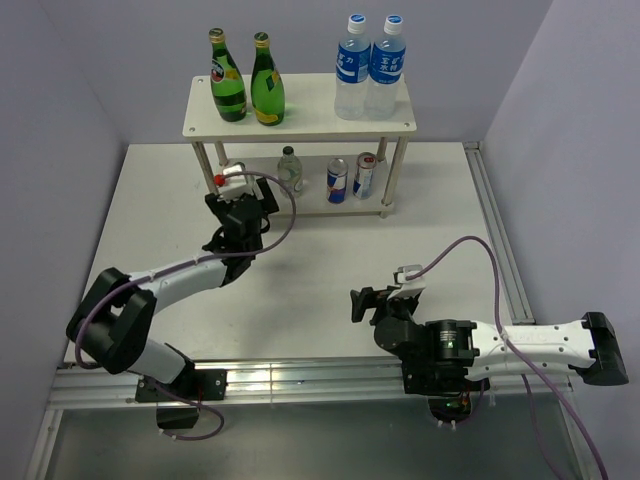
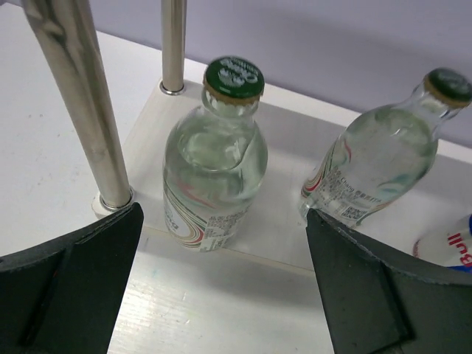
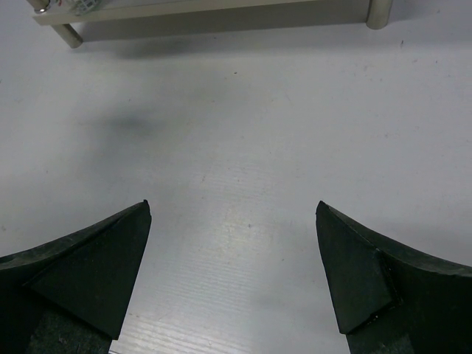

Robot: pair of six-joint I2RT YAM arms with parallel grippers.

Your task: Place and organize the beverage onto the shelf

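Note:
The shelf (image 1: pixel 305 112) stands at the back. Its top board holds two dark-green bottles (image 1: pixel 228 88) (image 1: pixel 266 92). Its lower board (image 2: pixel 284 221) holds two squat clear bottles with green caps (image 2: pixel 214 158) (image 2: pixel 383 155); only one shows in the top view (image 1: pixel 289 168). Two slim cans (image 1: pixel 337 181) (image 1: pixel 364 175) stand to their right, and one can's edge shows in the left wrist view (image 2: pixel 450 247). My left gripper (image 1: pixel 240 195) (image 2: pixel 223 215) is open and empty, just in front of the left clear bottle, not touching it. My right gripper (image 1: pixel 365 303) (image 3: pixel 232 208) is open and empty over bare table.
Two tall water bottles with blue caps (image 1: pixel 352 68) (image 1: pixel 387 68) stand on the right of the top board. A shelf leg (image 2: pixel 88 110) rises close by my left finger. The shelf's lower board edge (image 3: pixel 206 9) lies far ahead of my right gripper.

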